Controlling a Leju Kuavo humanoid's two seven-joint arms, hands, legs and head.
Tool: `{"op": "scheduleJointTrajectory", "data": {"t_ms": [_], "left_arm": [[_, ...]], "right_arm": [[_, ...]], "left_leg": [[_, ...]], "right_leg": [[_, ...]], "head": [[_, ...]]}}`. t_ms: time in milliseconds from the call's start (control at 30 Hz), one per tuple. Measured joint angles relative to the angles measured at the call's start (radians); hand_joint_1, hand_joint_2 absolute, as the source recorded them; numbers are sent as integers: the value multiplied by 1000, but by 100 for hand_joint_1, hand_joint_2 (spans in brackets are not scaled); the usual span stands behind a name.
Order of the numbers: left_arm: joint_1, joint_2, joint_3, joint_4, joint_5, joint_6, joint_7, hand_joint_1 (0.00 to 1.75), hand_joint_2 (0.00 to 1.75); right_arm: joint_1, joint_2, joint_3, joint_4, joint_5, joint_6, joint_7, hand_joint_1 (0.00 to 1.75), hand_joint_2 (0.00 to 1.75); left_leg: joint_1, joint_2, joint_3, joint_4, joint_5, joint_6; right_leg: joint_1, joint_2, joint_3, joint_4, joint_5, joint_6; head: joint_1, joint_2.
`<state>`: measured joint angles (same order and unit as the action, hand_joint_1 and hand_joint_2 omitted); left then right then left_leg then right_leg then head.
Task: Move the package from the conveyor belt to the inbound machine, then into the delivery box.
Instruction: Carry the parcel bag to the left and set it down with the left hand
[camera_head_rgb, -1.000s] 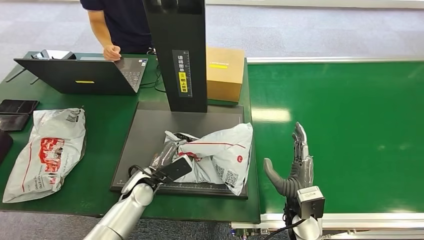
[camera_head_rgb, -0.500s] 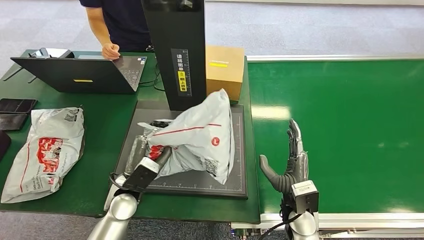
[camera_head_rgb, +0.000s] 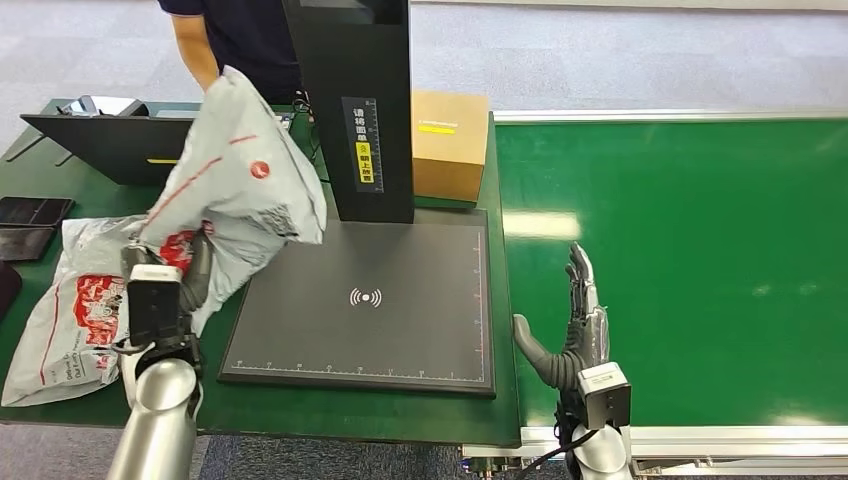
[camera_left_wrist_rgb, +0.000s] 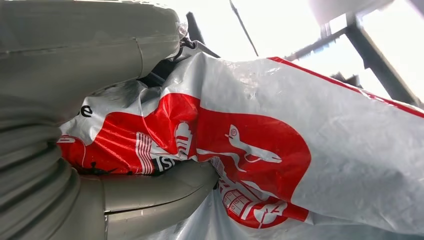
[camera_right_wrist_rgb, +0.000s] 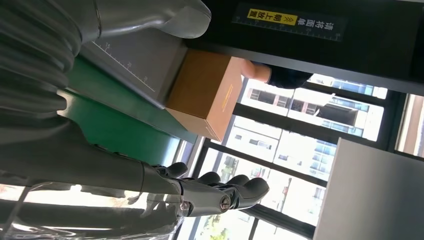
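My left hand (camera_head_rgb: 165, 272) grips a grey plastic package (camera_head_rgb: 235, 165) with red print and holds it up in the air, left of the inbound machine's dark scan plate (camera_head_rgb: 370, 300) and over the green table. In the left wrist view the package (camera_left_wrist_rgb: 280, 150) lies against my thumb and fingers (camera_left_wrist_rgb: 155, 187). My right hand (camera_head_rgb: 575, 335) stands open with fingers straight, above the near edge of the green conveyor belt (camera_head_rgb: 690, 250), nothing in it. The right wrist view shows its fingers (camera_right_wrist_rgb: 220, 192) close together.
A second grey and red package (camera_head_rgb: 85, 300) lies on the table below the held one. The machine's black column (camera_head_rgb: 350, 100) rises behind the plate, a cardboard box (camera_head_rgb: 450, 145) beside it. A person (camera_head_rgb: 235, 40) stands behind an open laptop (camera_head_rgb: 110, 145). Dark tablets (camera_head_rgb: 30, 225) lie at the far left.
My left hand has lifted the package off the scan plate and swung it up and to the left, over the other package. The plate is now bare. My right hand has barely shifted.
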<state>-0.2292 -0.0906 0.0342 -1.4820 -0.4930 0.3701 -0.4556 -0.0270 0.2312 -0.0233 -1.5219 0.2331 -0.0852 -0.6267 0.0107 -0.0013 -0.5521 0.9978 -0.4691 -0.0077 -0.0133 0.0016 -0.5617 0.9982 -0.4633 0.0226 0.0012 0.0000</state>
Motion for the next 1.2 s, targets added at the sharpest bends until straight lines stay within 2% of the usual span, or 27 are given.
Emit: {"op": "scheduleJointTrajectory", "data": {"t_ms": [200,500,767,867,900,1000,1033,1067,1200], "left_arm": [[-116,62,134,80,-69,140,39,175,175],[-319,212,313,387,-257,305,143,175,175],[-454,342,495,625,-522,323,243,175,175],[-489,379,556,681,-608,323,293,165,175],[-501,391,574,701,-633,323,311,151,175],[-532,423,615,760,-682,323,350,36,175],[-541,431,623,778,-690,323,355,6,175],[-549,438,629,797,-698,323,357,0,175],[-585,456,637,878,-723,308,357,0,175]], "right_arm": [[0,0,5,15,-10,0,-10,0,175],[1,7,16,18,-11,0,-10,0,175],[0,7,35,24,-13,-1,-9,0,175],[-2,7,45,27,-15,-7,-8,0,175],[-3,7,48,28,-15,-11,-7,0,175],[-4,7,55,28,-14,-22,-6,0,175],[-4,7,57,28,-14,-24,-5,0,175],[-4,7,58,28,-13,-27,-4,0,175],[-3,7,65,28,-12,-37,-1,0,175]], "left_leg": [[0,0,0,0,0,0],[1,1,-1,0,1,-1],[1,1,-2,0,1,-1],[1,1,-2,0,1,-1],[1,1,-2,0,1,-1],[1,1,-2,0,1,-1],[1,1,-2,0,1,-1],[1,1,-2,0,1,-1],[1,1,-2,0,1,-1]], "right_leg": [[0,0,0,0,0,0],[0,1,-2,2,0,-1],[0,2,-3,2,0,-1],[0,2,-3,2,0,-1],[0,2,-3,2,0,-1],[0,2,-3,2,0,-1],[0,2,-3,2,0,-1],[0,2,-3,2,0,-1],[0,2,-3,2,0,-1]], "head": [[0,0],[0,0],[0,0],[0,0],[0,0],[0,0],[0,0],[0,0],[0,0]]}}
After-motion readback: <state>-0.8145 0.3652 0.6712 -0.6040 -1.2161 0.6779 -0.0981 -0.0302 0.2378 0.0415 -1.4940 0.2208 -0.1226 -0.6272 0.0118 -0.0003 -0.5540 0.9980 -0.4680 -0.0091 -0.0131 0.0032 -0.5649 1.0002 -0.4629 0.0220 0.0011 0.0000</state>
